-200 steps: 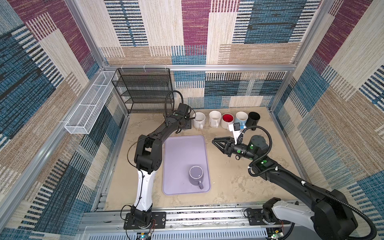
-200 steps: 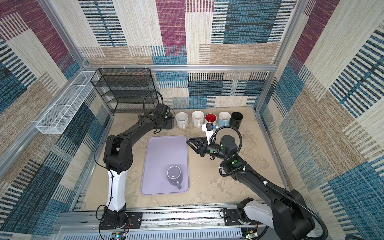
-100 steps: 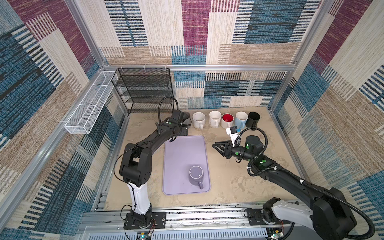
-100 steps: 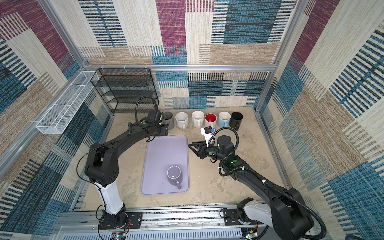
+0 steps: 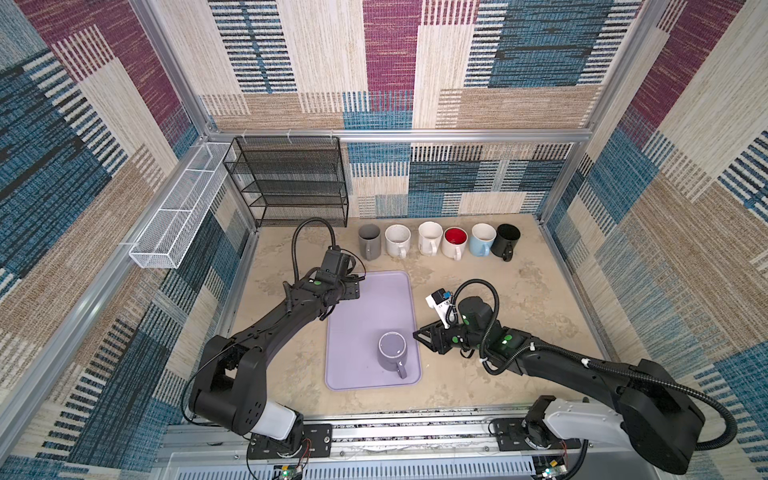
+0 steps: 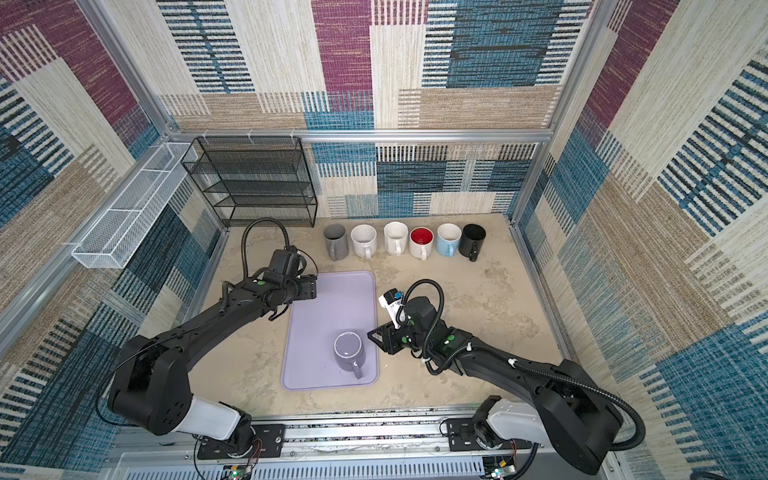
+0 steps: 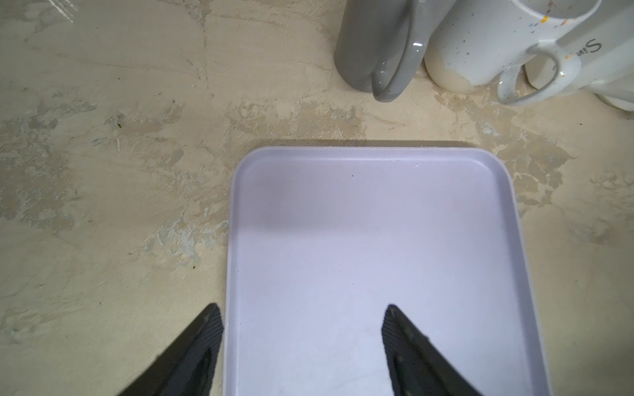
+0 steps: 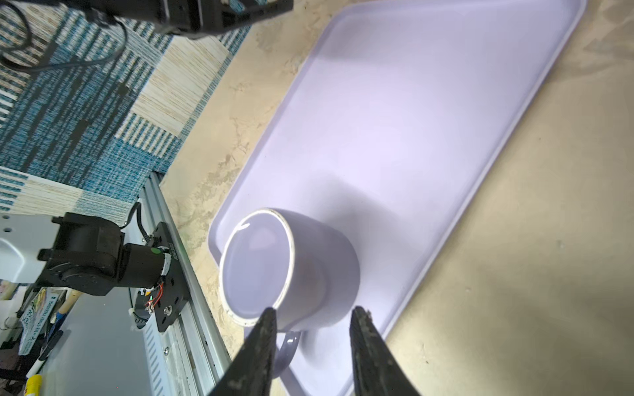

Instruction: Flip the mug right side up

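Mug [image 5: 392, 351] lower centre, inverted on tray [image 5: 374, 299] | right gripper [image 8: 312, 310] parted, empty | left gripper [image 7: 302, 307] likewise | advise clamping wall squarely, avoiding handle [image 5: 401, 370].

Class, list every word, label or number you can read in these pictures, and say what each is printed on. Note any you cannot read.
"Si", then a partly hidden letter: dark lettering on the white mug behind the speckled mug and its handle.
White tag on the right arm: print too small to read.
Printed packet below the table's edge: too blurred to read.
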Robot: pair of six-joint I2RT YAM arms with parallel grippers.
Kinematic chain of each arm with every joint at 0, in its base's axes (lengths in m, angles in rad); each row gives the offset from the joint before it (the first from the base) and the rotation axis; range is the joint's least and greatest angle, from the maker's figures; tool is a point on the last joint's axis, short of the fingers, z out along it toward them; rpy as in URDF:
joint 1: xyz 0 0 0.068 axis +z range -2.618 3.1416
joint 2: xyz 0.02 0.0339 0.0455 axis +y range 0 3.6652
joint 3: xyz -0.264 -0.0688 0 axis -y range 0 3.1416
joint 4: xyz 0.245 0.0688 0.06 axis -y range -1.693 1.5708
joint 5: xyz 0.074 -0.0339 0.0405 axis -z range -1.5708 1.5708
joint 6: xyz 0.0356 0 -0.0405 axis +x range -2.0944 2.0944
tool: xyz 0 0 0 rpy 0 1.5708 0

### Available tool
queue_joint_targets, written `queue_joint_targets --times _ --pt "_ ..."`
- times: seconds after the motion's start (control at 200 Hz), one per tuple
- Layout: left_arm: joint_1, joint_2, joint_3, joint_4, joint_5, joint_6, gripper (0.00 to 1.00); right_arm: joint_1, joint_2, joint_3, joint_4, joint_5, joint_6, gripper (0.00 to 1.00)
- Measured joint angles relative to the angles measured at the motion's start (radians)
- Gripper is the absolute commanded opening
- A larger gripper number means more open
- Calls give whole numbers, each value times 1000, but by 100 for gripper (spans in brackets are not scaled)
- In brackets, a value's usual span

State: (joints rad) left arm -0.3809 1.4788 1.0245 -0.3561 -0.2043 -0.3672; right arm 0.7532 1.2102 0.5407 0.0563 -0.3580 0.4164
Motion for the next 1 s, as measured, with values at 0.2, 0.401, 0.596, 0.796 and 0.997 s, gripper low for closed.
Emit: queue_joint_targets --times 0.2,0.401,0.596,0.796,0.997 --pt "0 -20 -29 11 -18 -1 74 93 -2 -9 -54 59 15 40" --pt "0 -25 -39 16 -25 -4 75 188 15 -7 -83 110 56 40" --pt "0 -53 -48 15 -40 -5 75 245 47 38 -113 160 106 42" --pt "0 -62 -58 15 -53 -5 75 298 102 97 -159 198 135 42" --pt "0 -72 -60 16 -53 -13 74 335 174 162 -211 256 167 42"
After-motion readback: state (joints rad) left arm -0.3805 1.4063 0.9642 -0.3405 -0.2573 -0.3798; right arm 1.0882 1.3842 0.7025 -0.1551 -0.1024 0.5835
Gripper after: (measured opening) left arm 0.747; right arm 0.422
